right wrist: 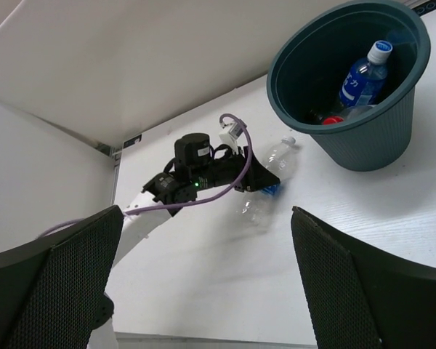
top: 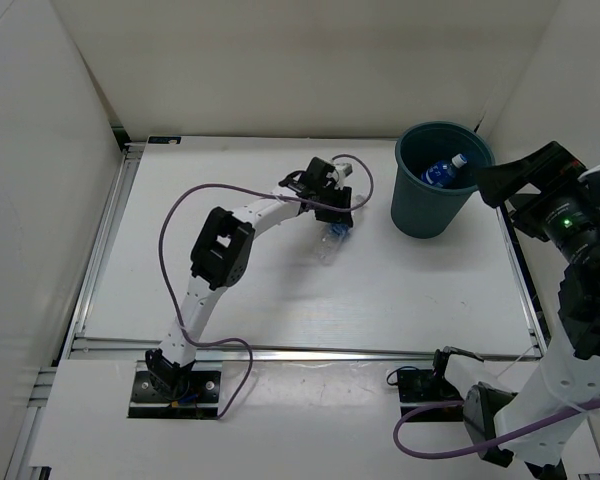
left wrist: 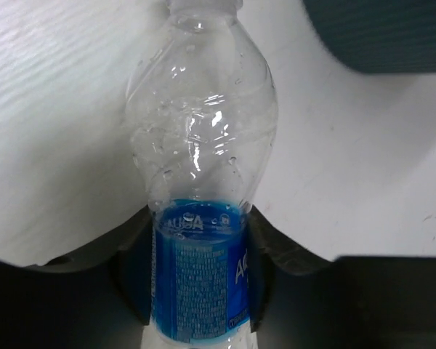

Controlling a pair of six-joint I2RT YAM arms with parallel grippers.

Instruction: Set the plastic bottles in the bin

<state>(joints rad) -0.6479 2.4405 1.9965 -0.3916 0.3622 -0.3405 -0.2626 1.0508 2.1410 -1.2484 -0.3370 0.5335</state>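
Above the table, we list the left gripper closed on a clear blue-labelled bottle on the white surface, just left of the bin, with a second bottle inside the bin and the right gripper by the bin's right rim. At the left wrist, we note dark fingers clamped on the blue label of the clear bottle. At the right wrist, we record that gripper's jaws wide apart, and a red cap beside the second bottle in the bin.
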